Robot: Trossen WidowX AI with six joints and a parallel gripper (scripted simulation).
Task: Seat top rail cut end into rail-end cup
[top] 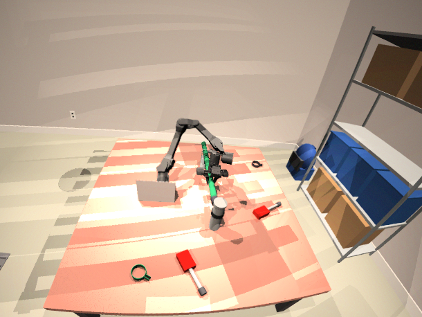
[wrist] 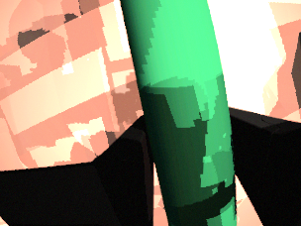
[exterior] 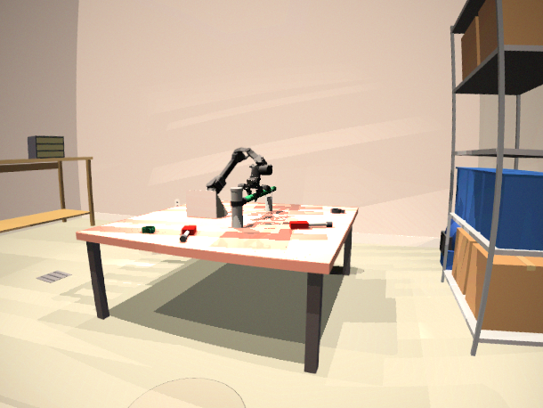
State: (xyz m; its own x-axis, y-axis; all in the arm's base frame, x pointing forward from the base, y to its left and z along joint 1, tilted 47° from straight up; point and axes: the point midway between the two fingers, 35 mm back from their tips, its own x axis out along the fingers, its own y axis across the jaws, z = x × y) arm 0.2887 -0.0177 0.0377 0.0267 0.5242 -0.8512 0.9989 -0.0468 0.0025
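The green top rail (top: 212, 188) (exterior: 251, 197) (wrist: 178, 55) slopes, its far end higher, its near end at the big grey post (top: 215, 225) (exterior: 237, 218). My gripper (top: 209, 174) (exterior: 255, 192) (wrist: 178, 116) is shut on the rail partway along, a finger on each side. The black brace band (top: 216, 216) (exterior: 234, 204) circles the post below its cap. A dark end cup (top: 214, 199) (exterior: 244, 200) shows where the rail meets the post; how deep the cut end sits cannot be told. The smaller post (exterior: 269, 204) stands under the rail's far part; its loop cap is mostly hidden.
A grey panel (top: 156, 191) (exterior: 201, 204) stands by the arm's base. Red-headed tools (top: 186, 260) (top: 261, 212) (exterior: 189, 230) (exterior: 299, 224) lie in front and right of the post. A green ring clamp (top: 149, 276) (exterior: 148, 230) lies front left, a black one (top: 260, 165) (exterior: 337, 210) back right.
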